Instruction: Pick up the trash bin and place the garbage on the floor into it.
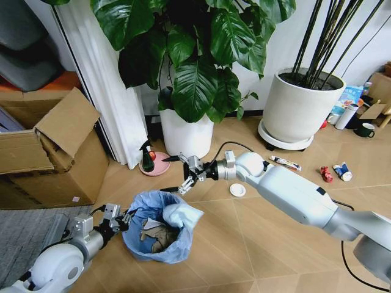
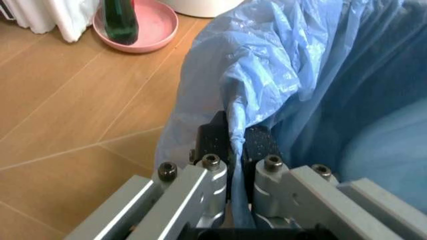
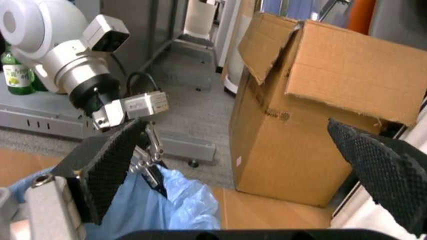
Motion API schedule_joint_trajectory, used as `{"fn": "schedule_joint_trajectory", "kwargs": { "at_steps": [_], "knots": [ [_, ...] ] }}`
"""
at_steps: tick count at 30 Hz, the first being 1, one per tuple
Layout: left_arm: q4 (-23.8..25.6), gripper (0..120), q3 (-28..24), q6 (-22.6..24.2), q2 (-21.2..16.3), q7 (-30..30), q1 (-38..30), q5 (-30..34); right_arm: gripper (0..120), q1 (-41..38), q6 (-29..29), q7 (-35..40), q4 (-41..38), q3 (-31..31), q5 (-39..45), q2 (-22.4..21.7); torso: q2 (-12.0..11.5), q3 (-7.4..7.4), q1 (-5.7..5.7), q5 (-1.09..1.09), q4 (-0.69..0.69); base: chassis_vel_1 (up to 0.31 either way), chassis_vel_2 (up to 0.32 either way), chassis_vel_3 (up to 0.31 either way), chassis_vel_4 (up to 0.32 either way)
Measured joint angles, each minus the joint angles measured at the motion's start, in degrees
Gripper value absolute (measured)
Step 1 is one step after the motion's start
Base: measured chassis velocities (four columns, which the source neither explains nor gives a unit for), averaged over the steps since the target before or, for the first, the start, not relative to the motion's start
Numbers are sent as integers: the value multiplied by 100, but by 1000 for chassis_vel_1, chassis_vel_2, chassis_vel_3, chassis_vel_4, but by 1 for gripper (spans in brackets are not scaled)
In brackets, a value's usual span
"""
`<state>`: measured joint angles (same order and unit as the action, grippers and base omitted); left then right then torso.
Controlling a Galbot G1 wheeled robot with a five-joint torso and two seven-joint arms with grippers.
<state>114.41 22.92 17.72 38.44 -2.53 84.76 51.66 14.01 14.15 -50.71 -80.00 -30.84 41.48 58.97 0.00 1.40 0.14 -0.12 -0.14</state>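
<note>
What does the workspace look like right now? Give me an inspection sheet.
Surface: wooden floor, grey mat at the robot's left.
Job's things: trash bin, blue liner, paper wads inside; garbage on the floor: white disc, tube wrapper, red scrap, blue-white scrap.
Clutter: spray bottle in pink dish, cardboard box.
Grippers: left gripper shut on the bin's liner rim; right gripper open above the bin, nothing held.
Cables: black cable looping off the right arm.
Surroundings: two white plant pots, curtain.
</note>
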Motion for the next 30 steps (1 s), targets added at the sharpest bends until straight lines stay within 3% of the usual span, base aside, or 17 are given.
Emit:
{"fn": "schedule_joint_trajectory", "kwargs": {
  "at_steps": [6, 12, 14, 16, 17, 22, 30],
  "knots": [
    [27, 0, 24, -9, 21, 17, 67, -12, 100, 74, 38, 139, -6, 133, -1, -114, 0, 0, 0, 1, 1, 0, 0, 0, 0],
    [33, 0, 30, -57, 50, 109, 158, -112, 100, 877, -59, 879, -127, 990, -56, -513, 0, 0, 0, 3, -1, 0, 0, 0, 0],
    [-53, 0, -51, -69, 122, 126, 132, -165, 100, 1801, -239, 1714, -297, 1742, -43, -770, 0, -1, 0, 3, -2, 0, 0, 0, 0],
    [-79, 0, -55, -71, 161, 125, 103, -165, 100, 2101, -286, 1956, -325, 2013, -59, -821, 0, -1, -1, 1, -2, 0, 0, 0, 0],
    [-118, 0, -51, -74, 223, 124, 50, -146, 100, 2644, -335, 2248, -329, 2482, -158, -861, 0, -1, -1, 2, -2, 0, 0, 0, 0],
    [-145, 0, 8, -76, 266, 104, -15, -54, 100, 3966, -463, 2850, -201, 3687, -613, -738, 0, -1, -1, 6, -4, 0, 0, 0, 0],
    [-74, 0, 122, -76, 341, 71, 63, -45, 100, 5133, -222, 3700, -97, 5090, -1038, -191, 0, -1, -1, -2, 1, 0, 0, 0, 0]
  ]
}}
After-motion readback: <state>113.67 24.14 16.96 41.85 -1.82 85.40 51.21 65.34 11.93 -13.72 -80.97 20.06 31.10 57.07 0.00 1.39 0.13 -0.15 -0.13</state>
